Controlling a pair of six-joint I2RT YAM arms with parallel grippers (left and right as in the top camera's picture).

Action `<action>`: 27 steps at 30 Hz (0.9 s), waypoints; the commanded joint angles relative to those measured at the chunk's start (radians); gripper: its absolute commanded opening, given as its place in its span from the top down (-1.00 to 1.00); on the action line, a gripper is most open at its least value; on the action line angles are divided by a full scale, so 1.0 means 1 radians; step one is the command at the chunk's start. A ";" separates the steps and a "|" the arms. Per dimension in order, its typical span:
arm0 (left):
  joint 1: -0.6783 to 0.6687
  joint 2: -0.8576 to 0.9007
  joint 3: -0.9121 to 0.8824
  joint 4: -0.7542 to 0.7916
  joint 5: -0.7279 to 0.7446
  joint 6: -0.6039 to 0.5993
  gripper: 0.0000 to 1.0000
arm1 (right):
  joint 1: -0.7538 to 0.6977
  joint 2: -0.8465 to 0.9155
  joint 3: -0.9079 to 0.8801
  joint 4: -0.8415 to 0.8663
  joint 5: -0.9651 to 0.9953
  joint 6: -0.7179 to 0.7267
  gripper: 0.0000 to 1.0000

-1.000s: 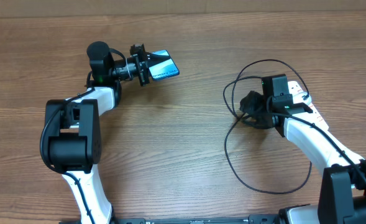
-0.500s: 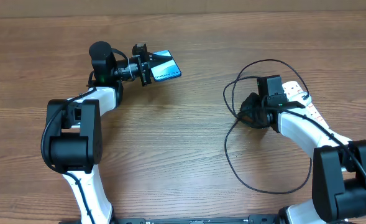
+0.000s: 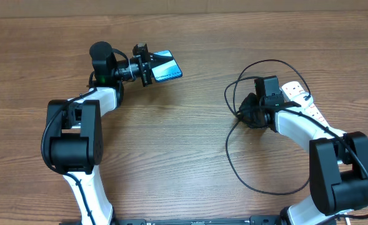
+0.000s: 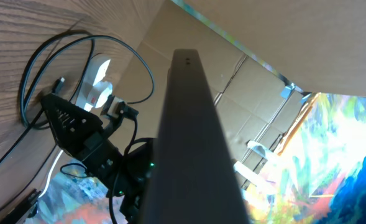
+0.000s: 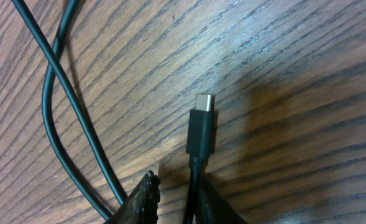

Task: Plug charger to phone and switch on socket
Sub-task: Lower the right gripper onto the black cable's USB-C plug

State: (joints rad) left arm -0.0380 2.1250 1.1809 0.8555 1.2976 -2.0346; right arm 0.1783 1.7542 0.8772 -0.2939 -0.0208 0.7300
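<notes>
The phone (image 3: 167, 66), its light blue screen lit, is held off the table at the back left by my left gripper (image 3: 147, 64), which is shut on its end. In the left wrist view only its dark edge (image 4: 189, 137) shows, running up the middle. The charger is a thin black cable (image 3: 226, 153) looped on the table at the right. Its connector tip (image 5: 201, 130) lies flat on the wood. My right gripper (image 5: 179, 183) straddles the cable just behind the tip. The jaws are narrow, with the cable against one finger (image 5: 217, 202) and a gap to the other. The white socket (image 3: 298, 95) lies partly under my right arm.
The cable's loops (image 5: 55, 118) curve over the wood beside my right gripper. The socket (image 4: 96, 78) and the right arm also show in the left wrist view, far across the table. Brown wood spreads between the two arms.
My right gripper's jaws have narrowed around the cable, and the right arm has edged slightly left. The left arm and the phone have not moved.
</notes>
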 commanded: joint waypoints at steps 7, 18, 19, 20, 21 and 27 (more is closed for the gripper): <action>-0.008 0.000 0.028 0.008 0.012 0.045 0.92 | -0.021 0.027 0.064 -0.085 0.044 -0.003 0.61; -0.008 0.000 0.028 0.009 0.015 0.045 0.91 | -0.021 0.028 0.071 -0.058 0.047 -0.001 0.63; -0.008 0.000 0.028 0.009 0.016 0.045 0.92 | -0.021 0.028 0.071 -0.054 0.046 -0.001 0.63; -0.008 0.000 0.028 0.009 0.016 0.045 0.91 | -0.021 0.028 0.071 -0.050 0.046 0.000 0.66; -0.008 0.000 0.028 0.009 0.018 0.045 0.91 | -0.021 0.028 0.071 -0.048 0.045 0.000 0.68; -0.008 0.000 0.028 0.009 0.019 0.045 0.91 | -0.021 0.029 0.071 -0.045 0.046 0.000 0.81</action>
State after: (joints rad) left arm -0.0380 2.1250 1.1809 0.8555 1.2984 -2.0087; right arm 0.1631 1.7741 0.9215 -0.3439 0.0078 0.7326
